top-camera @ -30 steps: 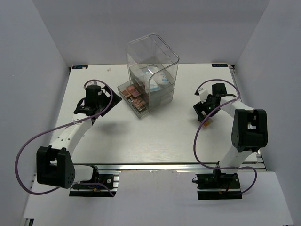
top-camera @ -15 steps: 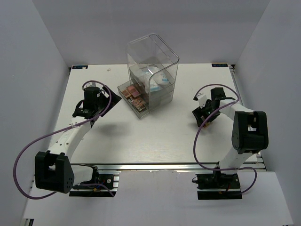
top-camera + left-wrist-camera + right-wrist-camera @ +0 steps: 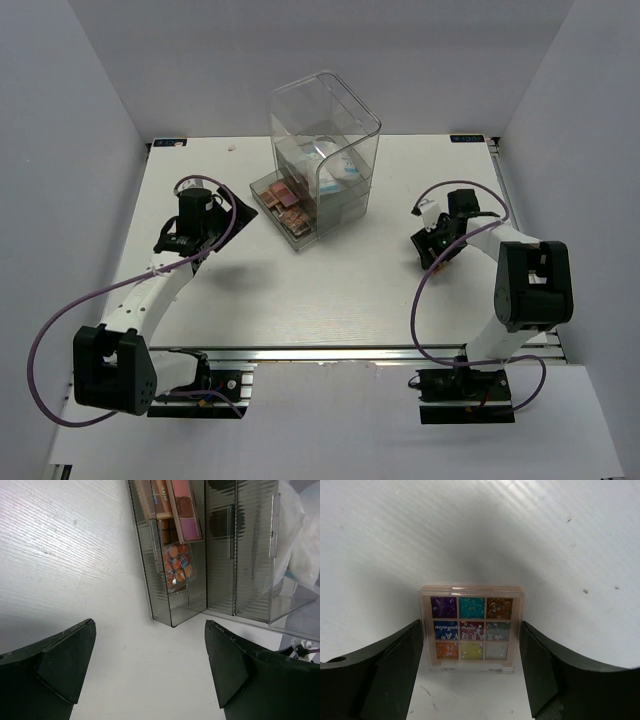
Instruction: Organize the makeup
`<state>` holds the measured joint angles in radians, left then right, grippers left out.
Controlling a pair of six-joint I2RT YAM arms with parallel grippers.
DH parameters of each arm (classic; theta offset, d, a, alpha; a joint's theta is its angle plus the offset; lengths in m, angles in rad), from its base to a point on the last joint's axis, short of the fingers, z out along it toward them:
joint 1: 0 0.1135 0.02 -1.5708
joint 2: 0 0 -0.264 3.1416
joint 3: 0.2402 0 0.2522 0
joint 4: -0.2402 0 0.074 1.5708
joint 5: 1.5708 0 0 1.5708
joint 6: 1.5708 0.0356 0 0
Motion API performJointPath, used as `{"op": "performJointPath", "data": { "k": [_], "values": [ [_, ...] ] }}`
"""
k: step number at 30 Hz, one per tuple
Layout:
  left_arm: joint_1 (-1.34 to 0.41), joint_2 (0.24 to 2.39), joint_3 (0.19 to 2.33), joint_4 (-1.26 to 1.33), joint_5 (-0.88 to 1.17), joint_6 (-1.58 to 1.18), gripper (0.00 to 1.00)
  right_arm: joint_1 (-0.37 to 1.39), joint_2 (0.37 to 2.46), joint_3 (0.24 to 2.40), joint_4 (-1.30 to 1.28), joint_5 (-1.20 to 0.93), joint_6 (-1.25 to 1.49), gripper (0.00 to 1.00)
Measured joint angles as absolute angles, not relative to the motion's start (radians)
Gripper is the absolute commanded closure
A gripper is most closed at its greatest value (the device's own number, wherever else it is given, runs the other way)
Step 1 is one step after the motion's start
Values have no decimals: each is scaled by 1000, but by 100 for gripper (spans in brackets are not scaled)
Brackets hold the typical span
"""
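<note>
A small square multicolour eyeshadow palette (image 3: 471,625) lies flat on the white table. My right gripper (image 3: 471,645) straddles it, one black finger (image 3: 402,655) against its left edge and the other against its right edge. From above, the right gripper (image 3: 436,248) covers this palette. My left gripper (image 3: 150,665) is wide open over bare table, just short of the pulled-out drawer (image 3: 172,595). That drawer holds brown and pink palettes (image 3: 177,510) and a small orange-dotted one (image 3: 177,566). White packets (image 3: 305,540) sit inside the clear box.
The tall clear plastic drawer box (image 3: 325,120) stands at the back centre, its bottom drawer (image 3: 285,208) pulled out toward the left arm (image 3: 150,285). White walls enclose the table (image 3: 330,280) on three sides.
The right gripper has come down over the multicolour palette and its fingers have narrowed onto its sides. The left arm has shifted slightly; its gripper stays open.
</note>
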<state>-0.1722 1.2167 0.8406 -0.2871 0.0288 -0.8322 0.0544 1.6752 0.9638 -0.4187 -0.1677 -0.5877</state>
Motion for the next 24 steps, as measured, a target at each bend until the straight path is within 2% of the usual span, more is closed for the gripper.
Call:
{"op": "performJointPath", "data": {
  "k": [2, 5, 6, 11, 15, 20, 24],
  "values": [
    [-172, 1206, 840, -288, 27, -832, 2, 55, 1650, 941, -420, -181, -619, 80],
    [-172, 1191, 840, -292, 10, -831, 2, 56, 1586, 906, -467, -240, -710, 98],
    [-172, 1187, 839, -292, 4, -831, 2, 59, 1547, 896, -493, -269, -751, 100],
    [-165, 1174, 833, -300, -32, -828, 2, 166, 1314, 891, -603, -425, -966, 100],
    [-160, 1160, 829, -322, -62, -825, 2, 422, 1221, 903, -620, -483, -999, 100],
    [-159, 1111, 827, -364, -109, -818, 2, 759, 1269, 979, -577, -462, -908, 100],
    [-157, 1050, 819, -408, -151, -816, 2, 905, 1468, 1201, -523, -365, -749, 100]
  ]
}}
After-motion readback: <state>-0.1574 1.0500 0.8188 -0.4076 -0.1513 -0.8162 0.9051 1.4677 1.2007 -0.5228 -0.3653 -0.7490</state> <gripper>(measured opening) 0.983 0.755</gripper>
